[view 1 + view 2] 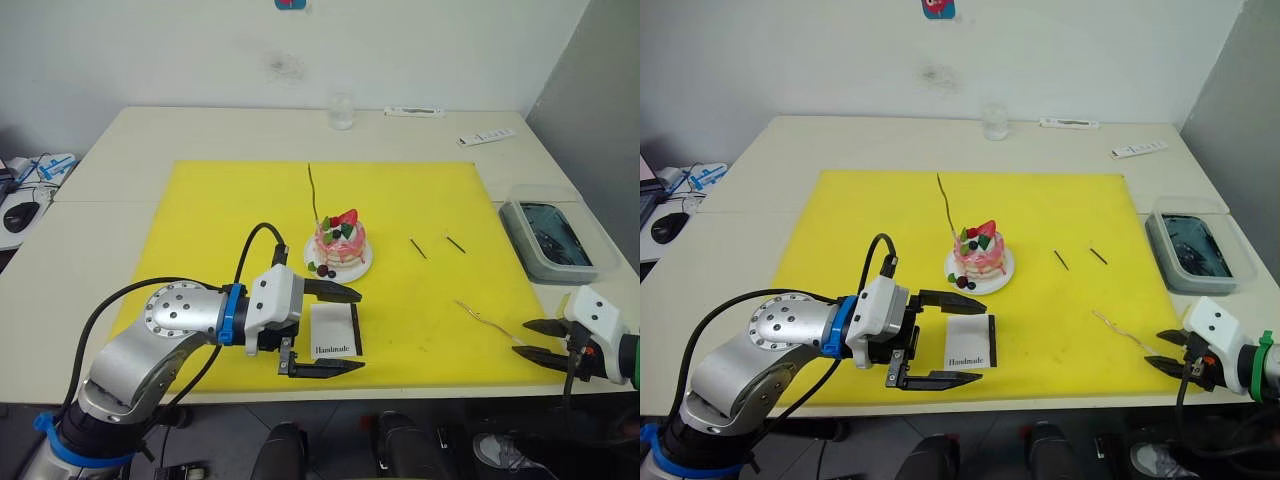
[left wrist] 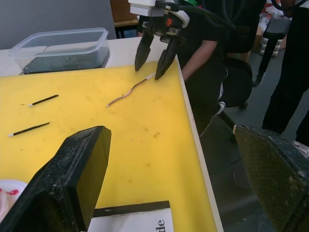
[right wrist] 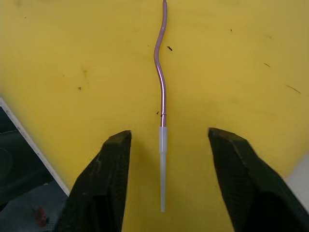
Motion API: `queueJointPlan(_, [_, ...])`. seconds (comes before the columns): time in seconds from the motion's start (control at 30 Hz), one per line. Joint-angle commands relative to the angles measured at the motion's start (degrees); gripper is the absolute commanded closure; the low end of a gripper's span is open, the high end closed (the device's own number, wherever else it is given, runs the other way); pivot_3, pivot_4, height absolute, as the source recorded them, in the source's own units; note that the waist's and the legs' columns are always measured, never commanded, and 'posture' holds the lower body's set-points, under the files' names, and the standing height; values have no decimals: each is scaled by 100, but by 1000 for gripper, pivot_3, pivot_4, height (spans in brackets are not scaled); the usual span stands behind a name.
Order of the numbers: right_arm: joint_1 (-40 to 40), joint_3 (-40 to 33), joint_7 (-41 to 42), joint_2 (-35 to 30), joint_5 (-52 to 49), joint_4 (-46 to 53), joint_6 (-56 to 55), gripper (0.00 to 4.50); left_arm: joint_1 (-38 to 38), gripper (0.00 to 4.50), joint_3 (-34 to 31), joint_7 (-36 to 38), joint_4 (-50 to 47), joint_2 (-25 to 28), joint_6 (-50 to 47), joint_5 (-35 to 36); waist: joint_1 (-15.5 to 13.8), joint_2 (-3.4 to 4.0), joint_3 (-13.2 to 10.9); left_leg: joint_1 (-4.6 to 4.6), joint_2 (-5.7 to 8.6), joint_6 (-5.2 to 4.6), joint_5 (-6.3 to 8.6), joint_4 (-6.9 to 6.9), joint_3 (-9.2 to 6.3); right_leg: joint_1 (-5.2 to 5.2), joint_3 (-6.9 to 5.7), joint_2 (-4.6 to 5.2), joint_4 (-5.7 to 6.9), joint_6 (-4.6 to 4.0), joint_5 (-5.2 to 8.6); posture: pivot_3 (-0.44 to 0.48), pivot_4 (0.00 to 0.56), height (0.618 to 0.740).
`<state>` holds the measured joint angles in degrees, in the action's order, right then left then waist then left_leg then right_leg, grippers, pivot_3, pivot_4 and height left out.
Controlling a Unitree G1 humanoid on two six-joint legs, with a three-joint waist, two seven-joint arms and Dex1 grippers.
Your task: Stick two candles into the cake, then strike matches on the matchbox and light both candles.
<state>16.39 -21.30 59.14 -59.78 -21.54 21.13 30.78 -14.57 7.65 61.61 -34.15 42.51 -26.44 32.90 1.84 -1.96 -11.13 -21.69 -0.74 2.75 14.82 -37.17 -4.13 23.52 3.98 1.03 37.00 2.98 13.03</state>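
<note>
The pink cake [image 1: 340, 246] sits on its white plate [image 1: 362, 264] mid-mat, and one thin wavy candle [image 1: 314, 195] stands upright in it. The other candle [image 1: 484, 320] lies flat near the mat's right front corner. Its white end [image 3: 162, 169] rests between the fingers of my open right gripper [image 1: 521, 338], touching neither. Two dark matches [image 1: 418, 248] [image 1: 455, 243] lie to the right of the cake. The white matchbox [image 1: 333, 331] lies in front of the cake, and my open left gripper [image 1: 360, 330] has one finger on each side of it.
A yellow mat [image 1: 230, 220] covers the table's middle. A clear plastic container [image 1: 548, 236] stands at the right edge. A glass [image 1: 341, 111] and two flat white items [image 1: 414, 112] [image 1: 486, 136] lie at the back. A person in black [image 2: 217, 43] sits in front of the table, at the right.
</note>
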Motion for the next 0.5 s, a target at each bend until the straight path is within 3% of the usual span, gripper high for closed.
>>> queueJointPlan(0.03, [-145,-513,172,-361,-174,442,333,2026,43,0,-11,21,-79,8,129,-37,0,1,0,1,0,0,0,0,0,0,0,0,0,0,0,0,150,740])
queueJointPlan(0.2, [-301,-679,278,-978,-399,1078,1377,2026,71,0,13,10,-38,20,169,-169,-1,3,-1,2,-1,0,0,-1,-2,-1,-2,-1,1,1,-1,0,150,740])
queueJointPlan(0.37, [-967,255,-244,-1987,-444,1507,3072,2026,66,0,146,-26,-74,-63,198,-294,-2,7,-1,0,0,0,0,-2,2,3,1,3,-1,1,0,0,150,740])
queueJointPlan(0.5, [-1554,1157,-172,-2309,-469,1341,3217,2026,66,0,328,-81,-88,-179,289,-460,-6,6,-2,-5,0,0,0,1,1,6,-2,3,-7,0,0,0,150,740])
